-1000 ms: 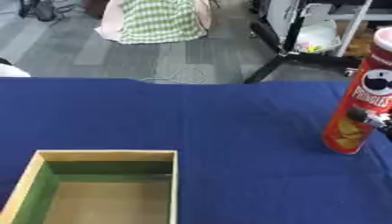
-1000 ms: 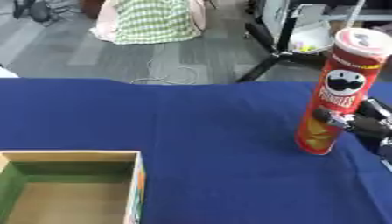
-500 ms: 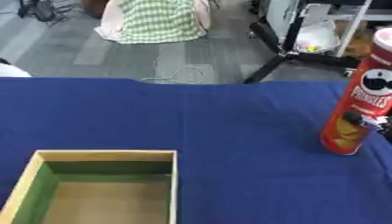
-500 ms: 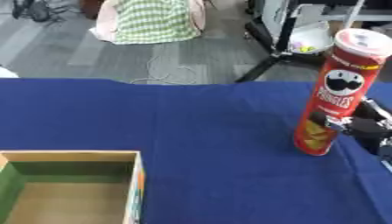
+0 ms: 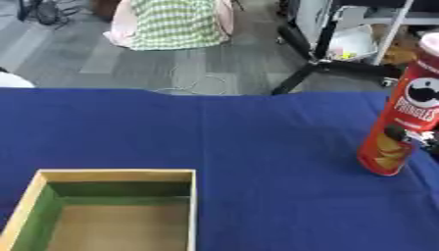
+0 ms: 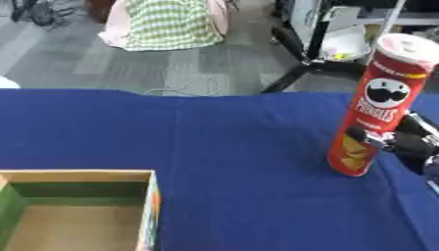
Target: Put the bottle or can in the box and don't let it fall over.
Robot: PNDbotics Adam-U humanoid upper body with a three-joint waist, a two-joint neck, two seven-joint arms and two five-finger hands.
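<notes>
Red crisp can (image 6: 371,105), tall and upright, stands well right of the box (image 5: 111,208); right hand (image 6: 410,143) is clamped low on it, so tipping is risked when lifted

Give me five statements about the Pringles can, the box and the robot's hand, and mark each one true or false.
1. The Pringles can stands upright on the blue tablecloth. True.
2. The can is already inside the wooden box. False: it stands on the cloth far to the right of the box, which holds nothing.
3. The right hand is at the can's lower part, on its right side. True.
4. The can's lid is off. False: a pale lid covers the top.
5. The left hand holds the box's rim. False: no left hand shows in either view.
</notes>
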